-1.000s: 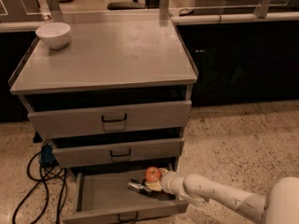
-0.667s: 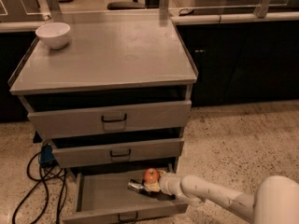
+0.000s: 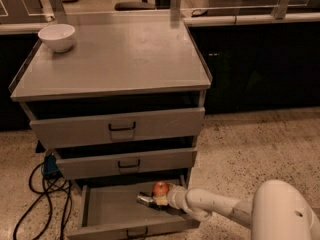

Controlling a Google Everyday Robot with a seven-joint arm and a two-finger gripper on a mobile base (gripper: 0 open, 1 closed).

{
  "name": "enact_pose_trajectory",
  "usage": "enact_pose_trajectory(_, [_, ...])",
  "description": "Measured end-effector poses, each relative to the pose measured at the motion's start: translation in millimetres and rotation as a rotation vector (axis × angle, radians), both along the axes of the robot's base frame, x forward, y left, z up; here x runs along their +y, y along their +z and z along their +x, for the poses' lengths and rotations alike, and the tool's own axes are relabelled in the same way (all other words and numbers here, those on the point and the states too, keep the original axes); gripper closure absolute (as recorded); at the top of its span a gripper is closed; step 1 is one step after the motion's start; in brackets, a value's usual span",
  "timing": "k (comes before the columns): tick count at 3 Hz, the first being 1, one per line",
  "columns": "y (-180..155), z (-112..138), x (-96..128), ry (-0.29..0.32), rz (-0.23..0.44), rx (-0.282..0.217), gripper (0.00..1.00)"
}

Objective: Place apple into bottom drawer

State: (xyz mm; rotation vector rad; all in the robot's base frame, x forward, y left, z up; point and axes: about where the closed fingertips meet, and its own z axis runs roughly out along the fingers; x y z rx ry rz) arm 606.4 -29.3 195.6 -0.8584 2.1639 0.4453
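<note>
Placing is judged in hand: the apple [image 3: 161,188] is seen at lower centre, inside the open bottom drawer [image 3: 107,209] against the hand [image 3: 148,200], whose grip cannot be told; release is probably called for next.

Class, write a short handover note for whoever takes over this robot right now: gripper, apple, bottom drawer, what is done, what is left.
Gripper: inside the open bottom drawer, reaching in from the right.
Apple: right against the gripper, over the drawer's back right part; held or resting, cannot tell.
Done: drawer open, apple within it.
Left: make sure the apple rests free on the drawer floor, then pull the arm out.
</note>
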Motion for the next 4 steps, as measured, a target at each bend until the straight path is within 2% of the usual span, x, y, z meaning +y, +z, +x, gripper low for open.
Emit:
enact_pose_trajectory(2, [-11, 6, 1, -0.035, -0.082, -0.018, 1.00])
enact_pose_trajectory(4, [-34, 15, 4, -0.034, -0.125, 0.028, 1.00])
